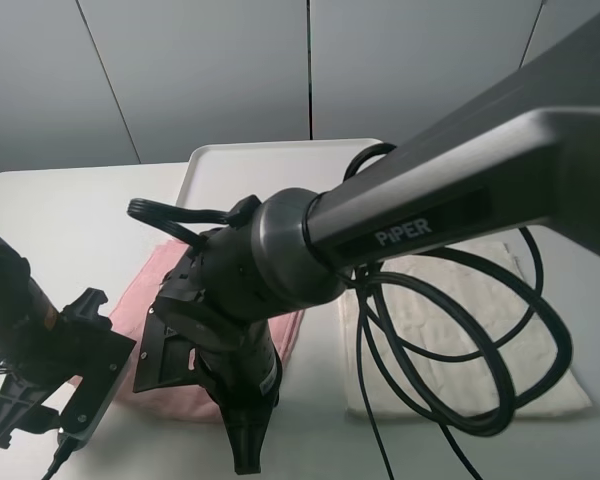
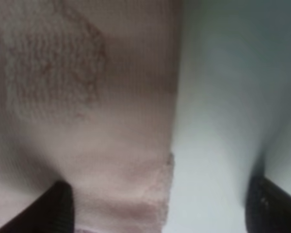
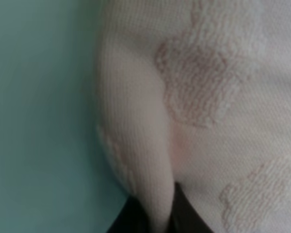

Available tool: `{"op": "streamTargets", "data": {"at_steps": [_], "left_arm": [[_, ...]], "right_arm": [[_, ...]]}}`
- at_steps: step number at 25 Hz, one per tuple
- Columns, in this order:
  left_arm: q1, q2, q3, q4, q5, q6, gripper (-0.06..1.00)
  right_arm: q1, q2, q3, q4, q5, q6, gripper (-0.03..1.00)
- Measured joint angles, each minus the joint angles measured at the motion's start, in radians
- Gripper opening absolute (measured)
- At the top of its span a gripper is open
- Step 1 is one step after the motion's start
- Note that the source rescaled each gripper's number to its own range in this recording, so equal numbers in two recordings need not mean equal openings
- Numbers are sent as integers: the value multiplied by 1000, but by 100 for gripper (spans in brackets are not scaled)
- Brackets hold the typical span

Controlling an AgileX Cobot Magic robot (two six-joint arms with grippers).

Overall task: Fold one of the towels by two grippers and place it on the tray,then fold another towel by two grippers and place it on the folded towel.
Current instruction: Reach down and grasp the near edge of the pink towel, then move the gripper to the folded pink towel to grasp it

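A pink towel (image 1: 148, 288) lies flat on the table's left half; a white towel (image 1: 450, 325) lies to its right. The white tray (image 1: 280, 165) stands behind them. My right gripper (image 1: 247, 440) reaches across the middle to the pink towel's near right corner. In the right wrist view it (image 3: 153, 219) is shut on a raised fold of pink towel (image 3: 136, 160). My left gripper (image 1: 42, 425) is at the towel's near left corner. In the left wrist view it (image 2: 160, 213) is open, its fingers (image 2: 56, 208) straddling the pink towel's edge (image 2: 111, 145).
The right arm and its looped black cables (image 1: 460, 400) hang over the white towel and hide much of the pink one. The table top is close below both grippers.
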Motion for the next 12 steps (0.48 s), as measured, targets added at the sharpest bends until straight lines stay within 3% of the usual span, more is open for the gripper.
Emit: {"op": "streamTargets", "data": {"at_steps": [8, 12], "left_arm": [[0, 15, -11, 11, -37, 0, 7], [0, 11, -11, 13, -40, -75, 2]], "right_arm": [[0, 0, 0, -2, 0, 6, 1], [0, 0, 0, -2, 0, 40, 1]]}}
